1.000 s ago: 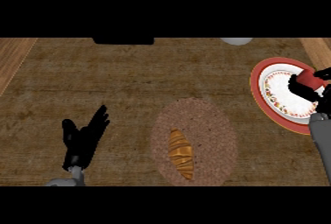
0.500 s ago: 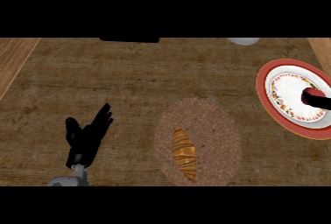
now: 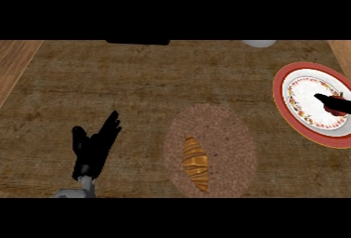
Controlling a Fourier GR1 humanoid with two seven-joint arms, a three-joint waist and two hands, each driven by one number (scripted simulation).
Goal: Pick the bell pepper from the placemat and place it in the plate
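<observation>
A woven oval placemat lies near the counter's front edge, and on it rests a croissant, its long axis running front to back. No bell pepper shows on the mat. At the counter's right edge sits a red-rimmed plate with a white, patterned centre, and over that centre comes the robot's right hand, dark fingers pointing inward from the right edge. A small reddish patch shows beside those fingers; it may be the bell pepper, held or just set down, though the view cannot settle which, nor whether the fingers are curled or straight. The right hand is by far the nearer to the plate. The left hand rests toward the counter's front-left, fingers straight and spread, touching nothing. Judged from this, the placing step looks close to done.
</observation>
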